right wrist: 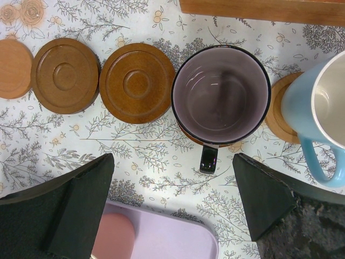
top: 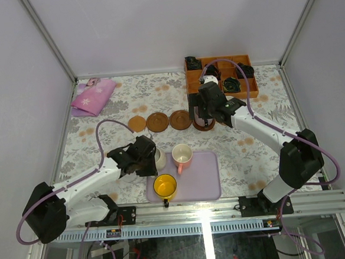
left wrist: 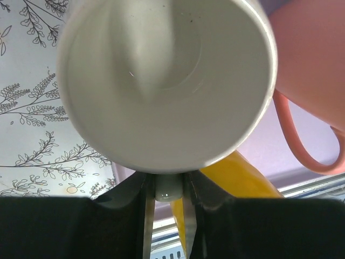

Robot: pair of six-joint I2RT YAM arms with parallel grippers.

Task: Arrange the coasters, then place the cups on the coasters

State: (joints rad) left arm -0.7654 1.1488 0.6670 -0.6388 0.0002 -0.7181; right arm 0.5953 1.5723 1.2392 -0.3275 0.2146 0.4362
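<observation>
Pinching the handle of the cream-white cup [left wrist: 161, 81] between narrowed fingers, the left gripper [left wrist: 168, 189] works at the 9 o'clock edge of the lavender tray [top: 203, 181], which lies at 6 o'clock on the table [top: 100, 111]. Whether the cup has left the surface cannot be told.

Across mid-table the five coasters [right wrist: 137, 83] lie in a single row, so the arranging part of the job appears finished. The two at the row's 3 o'clock end are filled. The purple-grey cup [right wrist: 221, 96] covers one, of which only a sliver shows under its base, and the light blue cup [right wrist: 323, 108] stands just beside it on the last. The three coasters toward 9 o'clock are bare.

The right gripper [right wrist: 173, 162] hovers at 6 o'clock of the purple-grey cup in its own wrist view. Its fingers are spread wide on either side of the cup's handle and hold nothing.

On the tray wait the pink cup [top: 182, 155], at the 12 o'clock edge, and the yellow cup [top: 164, 186], near the 7 o'clock corner. By this reading, two of five cups are placed, a third is in hand and two are to come. The bare coasters lie toward 12 o'clock from the left gripper.
</observation>
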